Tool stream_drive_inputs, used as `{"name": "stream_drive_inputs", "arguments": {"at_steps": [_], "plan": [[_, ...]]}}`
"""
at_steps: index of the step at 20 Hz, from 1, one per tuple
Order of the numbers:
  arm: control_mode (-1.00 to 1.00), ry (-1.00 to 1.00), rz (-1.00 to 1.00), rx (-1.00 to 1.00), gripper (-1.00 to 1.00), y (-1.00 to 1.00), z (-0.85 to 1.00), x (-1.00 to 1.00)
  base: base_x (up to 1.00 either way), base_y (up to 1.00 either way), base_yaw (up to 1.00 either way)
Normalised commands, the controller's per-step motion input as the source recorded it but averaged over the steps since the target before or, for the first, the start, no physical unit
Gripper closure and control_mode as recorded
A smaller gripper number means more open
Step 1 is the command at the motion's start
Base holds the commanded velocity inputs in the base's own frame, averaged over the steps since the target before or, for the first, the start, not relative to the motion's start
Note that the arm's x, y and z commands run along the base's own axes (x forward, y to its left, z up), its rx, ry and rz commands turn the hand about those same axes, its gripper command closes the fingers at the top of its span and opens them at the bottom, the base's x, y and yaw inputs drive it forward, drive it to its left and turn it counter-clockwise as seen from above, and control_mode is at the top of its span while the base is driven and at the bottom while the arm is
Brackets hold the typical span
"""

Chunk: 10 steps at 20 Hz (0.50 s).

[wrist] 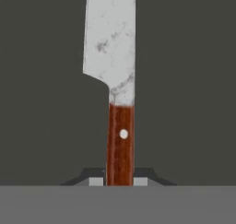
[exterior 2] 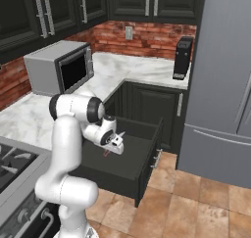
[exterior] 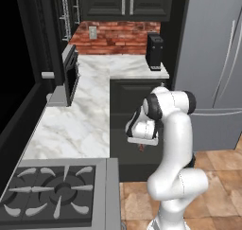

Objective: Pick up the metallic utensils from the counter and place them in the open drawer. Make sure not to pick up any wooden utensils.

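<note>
A microwave (exterior 2: 61, 68) stands at the left on the marble bench (exterior 2: 110, 75). Right of it, the end effector (exterior 2: 116, 145) hangs over the open drawer (exterior 2: 128, 161), nearly closed, its fingertips (wrist: 95, 181) clamped on the reddish-brown handle of the knife (wrist: 116, 89), whose silver blade points away over the drawer's dark floor. At far right stands the grey fridge (exterior 2: 223, 80).

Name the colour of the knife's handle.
Reddish-brown, with one pale rivet; the knife handle shows best in the hand view.

The knife (wrist: 115, 80) loses its blade tip past the hand view's top edge; its handle end hides between the pincer's (wrist: 119, 181) tips.
</note>
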Motion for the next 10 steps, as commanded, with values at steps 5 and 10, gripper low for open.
{"name": "stream_drive_inputs", "arguments": {"at_steps": [5,10], "plan": [[-1.0,0.0,0.0,0.0,1.0,0.0,-0.47,0.31,0.0,0.0,0.0],[-1.0,0.0,0.0,0.0,1.0,0.0,-0.44,0.31,0.0,0.0,0.0]]}}
